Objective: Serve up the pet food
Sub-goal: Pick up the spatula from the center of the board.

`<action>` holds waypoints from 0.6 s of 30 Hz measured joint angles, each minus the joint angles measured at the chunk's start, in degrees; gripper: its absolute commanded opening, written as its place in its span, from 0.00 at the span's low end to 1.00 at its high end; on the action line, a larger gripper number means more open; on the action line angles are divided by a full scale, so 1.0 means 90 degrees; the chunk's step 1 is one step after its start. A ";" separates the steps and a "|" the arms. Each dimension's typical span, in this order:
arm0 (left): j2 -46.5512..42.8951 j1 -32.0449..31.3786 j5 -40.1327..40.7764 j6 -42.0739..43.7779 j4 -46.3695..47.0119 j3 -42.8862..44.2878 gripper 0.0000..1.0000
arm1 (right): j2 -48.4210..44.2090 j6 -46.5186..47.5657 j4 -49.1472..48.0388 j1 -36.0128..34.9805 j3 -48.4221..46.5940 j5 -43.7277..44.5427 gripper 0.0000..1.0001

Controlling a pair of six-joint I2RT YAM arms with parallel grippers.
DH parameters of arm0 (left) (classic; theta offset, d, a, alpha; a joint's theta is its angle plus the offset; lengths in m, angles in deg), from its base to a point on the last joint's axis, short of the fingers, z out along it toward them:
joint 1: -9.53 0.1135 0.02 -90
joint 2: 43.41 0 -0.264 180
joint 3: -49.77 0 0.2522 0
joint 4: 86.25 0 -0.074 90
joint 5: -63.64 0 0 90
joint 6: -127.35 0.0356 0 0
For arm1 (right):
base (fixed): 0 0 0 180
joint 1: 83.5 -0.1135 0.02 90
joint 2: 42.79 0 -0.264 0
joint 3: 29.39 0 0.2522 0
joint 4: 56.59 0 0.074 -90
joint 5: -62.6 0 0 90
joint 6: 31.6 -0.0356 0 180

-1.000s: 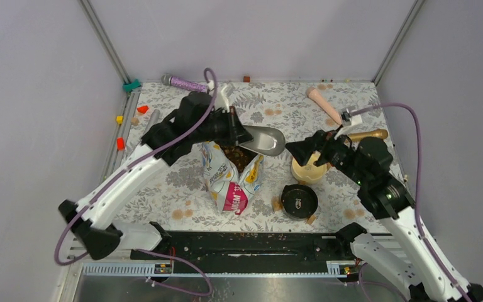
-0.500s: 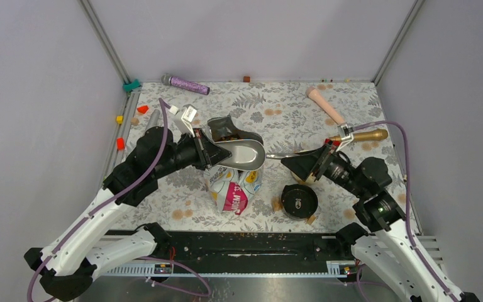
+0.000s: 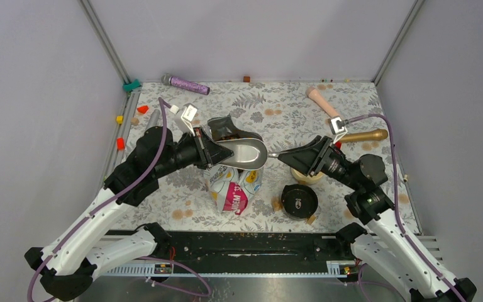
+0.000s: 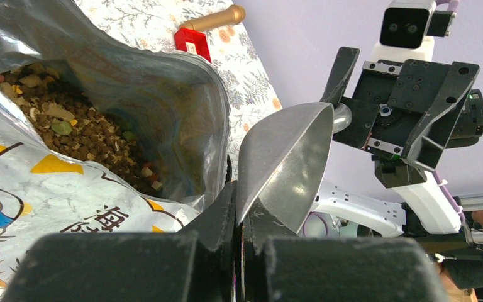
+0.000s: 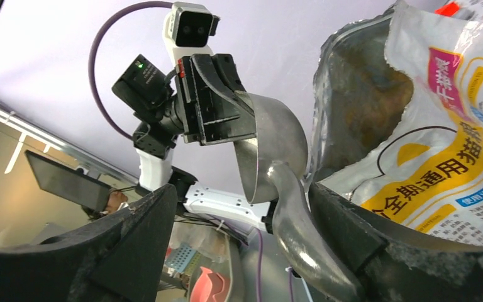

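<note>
Left gripper (image 4: 240, 212) clamps the scoop (image 3: 246, 153) by its bowl; right gripper (image 5: 242, 214), spread wide, straddles its handle. Brown, tan and orange pet food (image 4: 82, 129) heaps inside the open bag (image 3: 231, 189), middle of the tabletop (image 3: 283, 104). A second ago the right gripper hovered over the cream bowl (image 3: 303, 177).

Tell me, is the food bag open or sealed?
Open. The bag gapes wide at its top, and pet food shows inside in the left wrist view.

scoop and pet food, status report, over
Left tool shut on the scoop rim. Right tool open around its handle, not clamped. Pet food in the open bag, scoop looks empty. Dish partly under right tool.
</note>
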 measured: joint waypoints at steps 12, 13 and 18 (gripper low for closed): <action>0.0015 -0.0002 -0.0209 -0.0087 0.0058 0.0000 0.00 | 0.0206 -0.0461 -0.0520 -0.0002 0.0041 -0.0364 0.66; 0.0017 -0.0002 -0.0226 -0.0087 0.0058 0.0000 0.00 | 0.0206 -0.0461 -0.0512 -0.0002 0.0041 -0.0391 0.64; 0.0136 -0.0002 -0.0325 -0.0063 0.0041 0.0005 0.00 | 0.0204 -0.0350 -0.0219 0.0000 0.0039 -0.0508 0.56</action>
